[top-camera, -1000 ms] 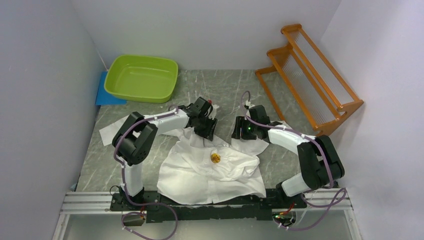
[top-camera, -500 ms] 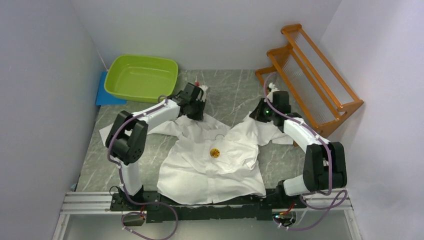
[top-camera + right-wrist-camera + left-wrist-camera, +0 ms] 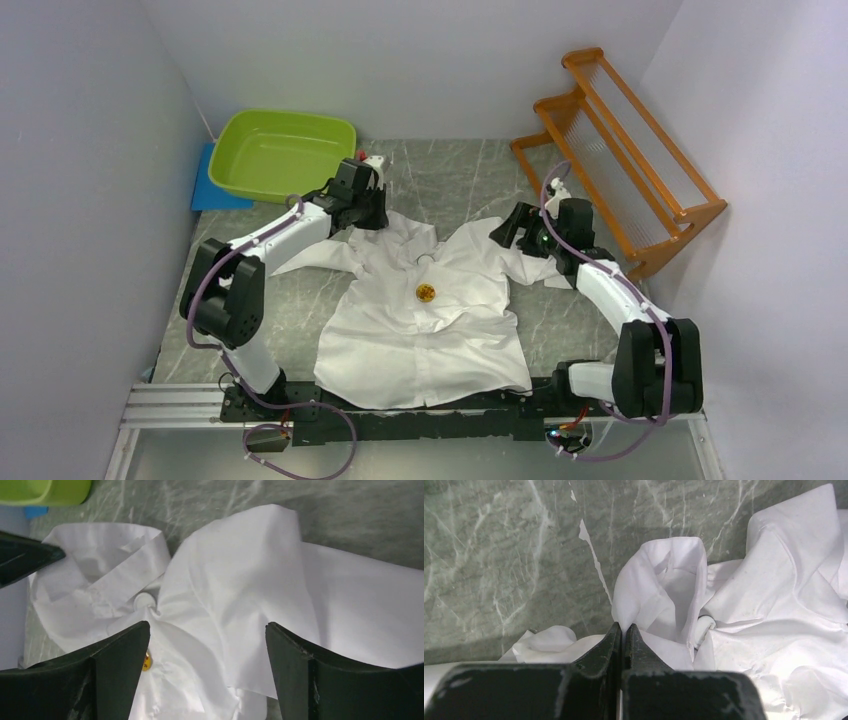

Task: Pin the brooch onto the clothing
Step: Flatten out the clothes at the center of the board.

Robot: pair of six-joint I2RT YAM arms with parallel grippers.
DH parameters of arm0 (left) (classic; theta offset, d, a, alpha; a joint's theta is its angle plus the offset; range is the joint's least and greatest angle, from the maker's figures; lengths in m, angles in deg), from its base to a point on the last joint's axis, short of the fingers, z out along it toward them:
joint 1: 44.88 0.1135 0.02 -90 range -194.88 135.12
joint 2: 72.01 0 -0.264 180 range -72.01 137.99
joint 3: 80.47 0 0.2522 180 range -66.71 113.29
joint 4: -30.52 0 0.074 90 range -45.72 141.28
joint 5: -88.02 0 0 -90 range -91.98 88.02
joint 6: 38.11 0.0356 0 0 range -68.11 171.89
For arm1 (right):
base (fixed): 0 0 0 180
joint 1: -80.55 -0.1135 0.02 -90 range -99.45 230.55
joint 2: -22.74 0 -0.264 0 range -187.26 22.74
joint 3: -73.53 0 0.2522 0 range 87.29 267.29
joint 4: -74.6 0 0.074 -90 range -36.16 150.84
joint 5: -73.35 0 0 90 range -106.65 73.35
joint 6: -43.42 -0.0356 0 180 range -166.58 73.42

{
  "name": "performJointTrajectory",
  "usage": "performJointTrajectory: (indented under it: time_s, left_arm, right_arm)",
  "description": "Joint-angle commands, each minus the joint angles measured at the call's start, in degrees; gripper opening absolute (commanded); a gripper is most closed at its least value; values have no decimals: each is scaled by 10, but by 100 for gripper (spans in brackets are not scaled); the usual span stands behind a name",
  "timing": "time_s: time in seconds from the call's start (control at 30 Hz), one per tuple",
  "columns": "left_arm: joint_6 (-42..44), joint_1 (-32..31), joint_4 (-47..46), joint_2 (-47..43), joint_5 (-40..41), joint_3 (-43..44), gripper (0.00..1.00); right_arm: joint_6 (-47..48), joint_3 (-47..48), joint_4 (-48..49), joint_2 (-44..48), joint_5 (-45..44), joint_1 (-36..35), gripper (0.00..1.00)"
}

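The clothing (image 3: 425,310), a white shirt, lies spread on the table with its collar (image 3: 425,255) toward the back. The brooch (image 3: 426,291), a small round gold piece, sits on the chest below the collar. My left gripper (image 3: 378,218) is at the shirt's left shoulder, shut on a fold of the fabric (image 3: 644,595); the cloth rises out of the closed tips (image 3: 624,627). My right gripper (image 3: 503,232) hovers over the right shoulder (image 3: 250,580), jaws wide open with nothing between them (image 3: 207,630). The brooch (image 3: 146,661) peeks out beside its left finger.
A green basin (image 3: 284,155) stands at the back left on a blue mat (image 3: 208,190). An orange wooden rack (image 3: 620,150) leans along the right wall. The marble tabletop (image 3: 460,175) shows behind the shirt, with white walls on three sides.
Both arms moved outward and toward the back, drawing the shoulders apart so the shirt lies flatter. The right gripper closed on the fabric, then opened and let go; the left closed on its fold.
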Motion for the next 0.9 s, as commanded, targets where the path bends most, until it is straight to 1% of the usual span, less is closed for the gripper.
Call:
performJointTrajectory:
  time_s: [0.0, 0.07, 0.13, 0.2, 0.27, 0.33, 0.37, 0.47, 0.6, 0.73, 0.87]
  left_arm:
    - [0, 1, -14, -9, -21, -1, 3]
    - [2, 1, -10, -13, -20, 1, 3]
    - [3, 1, -7, -18, -19, 1, 3]
    - [2, 1, -7, -23, -19, -2, 3]
    - [0, 1, -8, -27, -18, -8, 3]
    - [-2, 2, -7, -29, -17, -10, 3]
    - [-2, 1, -5, -28, -18, -10, 3]
    - [0, 1, 6, -25, -21, -5, 3]
    - [2, 1, 10, -25, -25, -3, 3]
    - [4, 1, 6, -24, -34, -5, 3]
    - [6, 1, 6, -24, -35, -5, 3]
  right_arm:
    - [30, 24, 82, 17, 60, -39, 91]
    - [37, 57, 80, -21, 70, -65, 92]
    - [25, 99, 84, -66, 77, -93, 90]
    - [4, 143, 77, -120, 65, -123, 86]
    - [-33, 214, 12, -183, 7, -154, 81]
    - [-49, 283, -56, -250, -21, -177, 78]
    - [-56, 305, -73, -277, -29, -187, 76]
    - [-83, 337, -82, -332, -37, -203, 74]
    - [-96, 376, -129, -391, -49, -208, 73]
    - [-109, 379, -123, -426, -40, -211, 72]
    - [-126, 378, -90, -447, -13, -212, 66]
